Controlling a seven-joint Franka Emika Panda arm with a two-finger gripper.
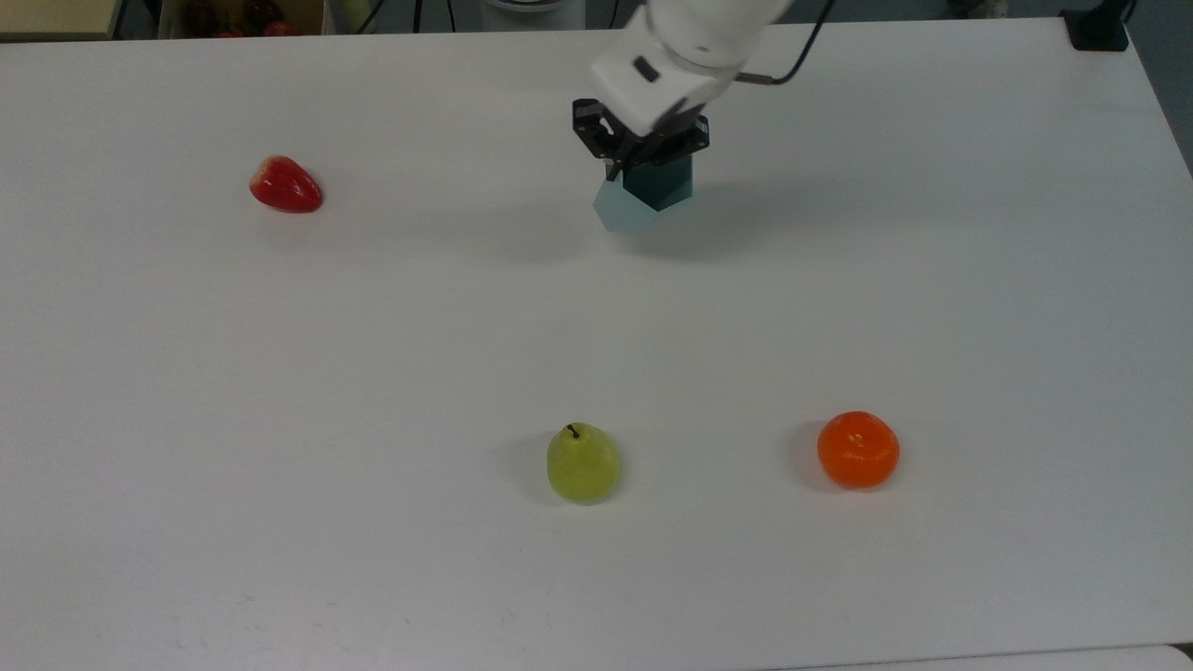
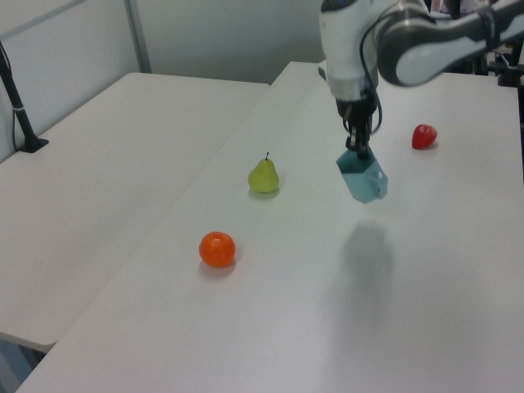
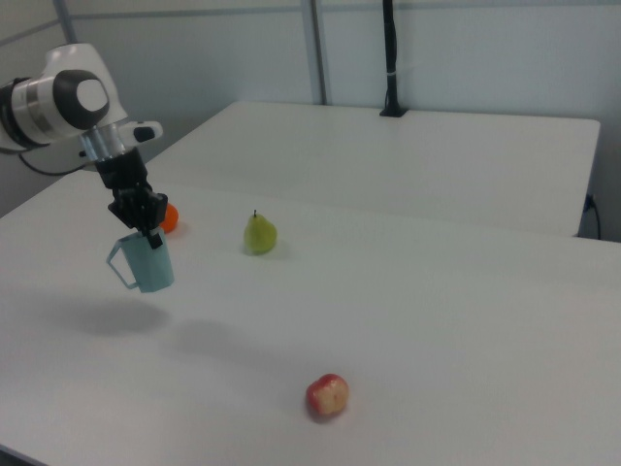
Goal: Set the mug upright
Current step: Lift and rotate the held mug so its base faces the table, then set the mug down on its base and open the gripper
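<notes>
The black two-finger tool (image 3: 144, 231) is pinched on the rim of the small pale blue-green faceted mug (image 3: 148, 263), which hangs mouth-up above the white desk (image 1: 373, 326), probably so it lands on its base.

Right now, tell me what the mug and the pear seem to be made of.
The mug: probably plastic or matte ceramic; flat pale blue-green facets with no glare, hanging from the pincer by its rim. The pear: likely plastic or foam imitation fruit; even yellow-green skin with a soft sheen and a dark stem.
</notes>
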